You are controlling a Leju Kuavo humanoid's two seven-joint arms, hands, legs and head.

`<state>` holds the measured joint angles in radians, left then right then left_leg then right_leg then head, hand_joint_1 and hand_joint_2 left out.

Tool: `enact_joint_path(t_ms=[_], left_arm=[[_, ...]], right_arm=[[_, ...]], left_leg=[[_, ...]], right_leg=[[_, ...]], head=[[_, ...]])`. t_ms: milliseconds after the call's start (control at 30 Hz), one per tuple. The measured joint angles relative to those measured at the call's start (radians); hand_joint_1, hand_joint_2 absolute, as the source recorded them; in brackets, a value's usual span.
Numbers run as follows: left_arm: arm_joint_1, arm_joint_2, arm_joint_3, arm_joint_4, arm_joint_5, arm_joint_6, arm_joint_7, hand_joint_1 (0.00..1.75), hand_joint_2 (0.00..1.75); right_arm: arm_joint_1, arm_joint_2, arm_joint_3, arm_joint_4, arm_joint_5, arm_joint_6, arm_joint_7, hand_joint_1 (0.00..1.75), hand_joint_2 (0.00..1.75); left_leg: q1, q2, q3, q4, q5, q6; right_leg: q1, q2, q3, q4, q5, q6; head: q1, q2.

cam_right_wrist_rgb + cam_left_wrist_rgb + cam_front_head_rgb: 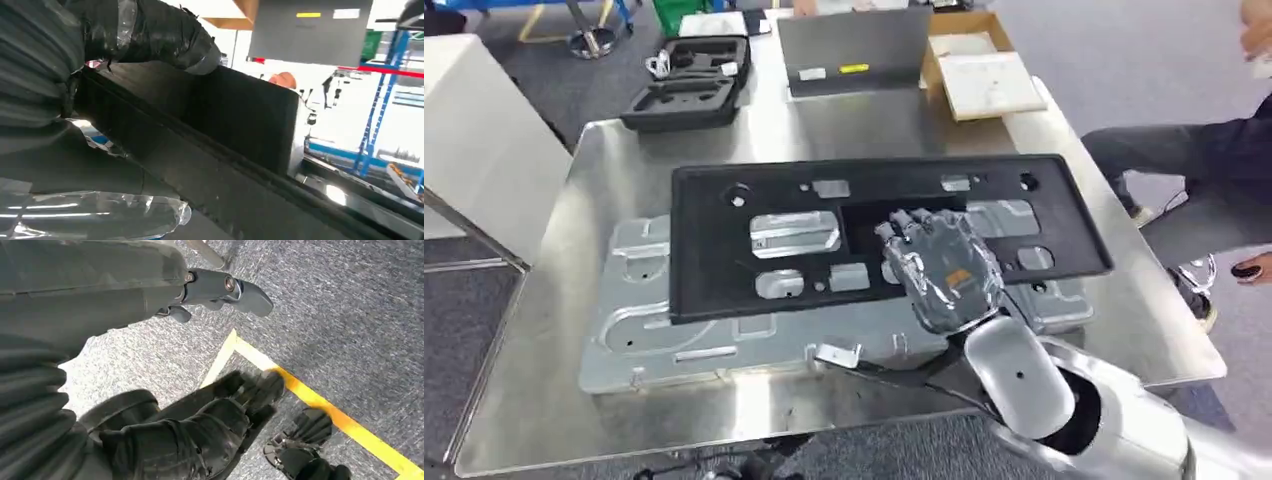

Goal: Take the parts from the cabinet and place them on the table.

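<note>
your right hand (pixel 939 268) lies on the black plastic panel (pixel 874 235), fingers over the edge of its middle cutout; the right wrist view shows a thumb and fingers either side of that edge, so you appear to be gripping the panel there. the panel is held up above the silver stamped metal plate (pixel 724 335), which lies flat on the steel table (pixel 554 380). the panel's right end runs out past the plate toward the table's right edge.

judging from this, the risks come at letting go. the panel hangs from your right hand above the plate, resting on nothing, so if you open your fingers while dragging back, it could drop onto the plate. a finger caught in the cutout could hold up the near edge and tip it. the overhanging right end lies near the seated person (pixel 1194 180) at the right, so a swing there could reach them.

your left hand (pixel 220 295) hangs over the carpet by a yellow floor line (pixel 320 402); its fingers seem loosely apart with nothing in them, so it cannot steady the panel.
</note>
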<state>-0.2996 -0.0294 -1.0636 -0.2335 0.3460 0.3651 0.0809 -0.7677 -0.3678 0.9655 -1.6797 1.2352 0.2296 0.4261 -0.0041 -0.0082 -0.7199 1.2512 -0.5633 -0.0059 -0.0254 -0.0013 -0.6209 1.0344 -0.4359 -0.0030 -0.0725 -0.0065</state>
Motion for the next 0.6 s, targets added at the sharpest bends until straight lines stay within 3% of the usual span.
enact_joint_path(t_ms=[33, 67, 100, 133, 167, 200, 233, 300, 367, 433, 500, 533, 567, 600], left_arm=[[0.002, 0.000, 0.000, 0.000, -0.002, -0.001, 0.000, 0.00, 1.75], [0.005, 0.000, 0.000, 0.000, -0.004, -0.003, 0.000, 0.00, 1.75], [0.007, 0.001, -0.001, 0.000, -0.006, -0.003, 0.000, 0.00, 1.75], [0.007, 0.002, -0.001, 0.000, -0.006, -0.001, -0.003, 0.00, 1.75], [0.007, 0.002, -0.001, 0.000, -0.006, 0.003, -0.009, 0.00, 1.75], [0.007, 0.003, -0.001, 0.000, -0.006, 0.010, -0.016, 0.00, 1.75], [0.005, 0.003, -0.001, 0.000, -0.006, 0.013, -0.023, 0.00, 1.75], [0.006, 0.004, -0.001, 0.000, -0.011, 0.005, -0.037, 0.00, 1.75], [0.004, 0.007, -0.001, 0.000, -0.012, -0.005, -0.045, 0.00, 1.75], [0.001, 0.010, -0.001, 0.000, -0.012, -0.007, -0.049, 0.00, 1.75], [0.000, 0.012, -0.001, 0.000, -0.012, -0.010, -0.052, 0.00, 1.75], [0.001, 0.012, -0.001, 0.000, -0.012, -0.012, -0.052, 0.00, 0.00], [0.002, 0.013, -0.001, 0.000, -0.012, -0.013, -0.052, 0.00, 0.00], [0.002, 0.014, -0.001, 0.000, -0.012, -0.014, -0.052, 0.00, 0.00]], right_arm=[[0.000, 0.005, 0.005, 0.008, -0.002, -0.001, -0.003, 1.64, 1.75], [0.000, 0.009, 0.010, 0.018, -0.007, -0.002, -0.007, 1.64, 1.75], [0.000, 0.013, 0.015, 0.030, -0.014, -0.002, -0.008, 1.64, 1.75], [0.000, 0.014, 0.018, 0.037, -0.021, -0.003, -0.008, 1.64, 1.75], [0.000, 0.014, 0.019, 0.043, -0.028, -0.001, -0.008, 0.00, 0.00], [-0.001, 0.014, 0.019, 0.049, -0.036, 0.003, -0.008, 0.00, 0.00], [-0.003, 0.014, 0.019, 0.054, -0.040, 0.004, -0.008, 0.00, 0.00], [-0.004, 0.014, 0.020, 0.061, -0.061, 0.006, -0.006, 0.00, 0.00], [-0.003, 0.013, 0.020, 0.067, -0.073, 0.013, -0.003, 0.00, 0.00], [-0.001, 0.010, 0.020, 0.072, -0.076, 0.018, -0.002, 0.00, 0.00], [0.003, 0.010, 0.020, 0.078, -0.077, 0.020, -0.001, 0.00, 0.00], [0.008, 0.010, 0.020, 0.080, -0.077, 0.020, -0.001, 0.00, 0.00], [0.011, 0.010, 0.020, 0.082, -0.079, 0.020, -0.001, 0.00, 0.00], [0.012, 0.009, 0.021, 0.088, -0.081, 0.020, -0.001, 0.00, 0.00]], left_leg=[[0.002, 0.001, -0.034, 0.062, -0.019, -0.002], [0.004, 0.001, -0.048, 0.080, -0.009, -0.003], [0.006, 0.001, -0.036, 0.047, 0.023, -0.003], [0.007, 0.001, -0.006, -0.022, 0.066, -0.001], [0.007, 0.001, 0.038, -0.117, 0.114, 0.002], [0.007, 0.001, 0.078, -0.207, 0.141, 0.007], [0.001, 0.000, 0.097, -0.228, 0.129, 0.009], [0.000, -0.001, 0.090, -0.226, 0.130, 0.013], [0.004, -0.001, 0.095, -0.238, 0.136, 0.026], [0.007, 0.002, 0.105, -0.249, 0.142, 0.040], [0.004, 0.003, 0.105, -0.249, 0.142, 0.045], [0.002, 0.004, 0.105, -0.249, 0.141, 0.047], [0.002, 0.003, 0.105, -0.248, 0.140, 0.048], [0.001, 0.003, 0.106, -0.246, 0.139, 0.048]], right_leg=[[0.000, 0.000, 0.000, 0.000, -0.001, -0.001], [0.000, 0.000, 0.000, 0.000, -0.001, -0.001], [-0.001, 0.001, 0.001, 0.000, -0.002, 0.000], [-0.001, 0.001, 0.003, 0.001, -0.003, 0.000], [-0.002, 0.002, 0.005, 0.001, -0.004, 0.003], [-0.002, 0.002, 0.007, 0.001, -0.007, 0.007], [0.006, 0.004, 0.003, 0.004, -0.009, 0.013], [0.004, 0.004, 0.002, -0.001, -0.004, 0.023], [0.006, 0.005, 0.006, -0.007, -0.005, 0.035], [0.003, 0.003, -0.018, 0.048, -0.048, 0.038], [0.006, 0.004, -0.093, 0.210, -0.121, 0.041], [0.006, 0.004, -0.128, 0.279, -0.141, 0.042], [0.006, 0.004, -0.142, 0.305, -0.137, 0.042], [0.006, 0.004, -0.135, 0.284, -0.113, 0.042]], head=[[0.000, 0.000], [-0.001, 0.000], [0.000, 0.000], [0.000, 0.000], [0.000, 0.000], [0.000, 0.000], [-0.001, 0.000], [0.000, 0.000], [0.000, 0.000], [0.007, 0.000], [0.007, 0.000], [0.006, 0.000], [0.006, 0.000], [0.007, 0.000]])
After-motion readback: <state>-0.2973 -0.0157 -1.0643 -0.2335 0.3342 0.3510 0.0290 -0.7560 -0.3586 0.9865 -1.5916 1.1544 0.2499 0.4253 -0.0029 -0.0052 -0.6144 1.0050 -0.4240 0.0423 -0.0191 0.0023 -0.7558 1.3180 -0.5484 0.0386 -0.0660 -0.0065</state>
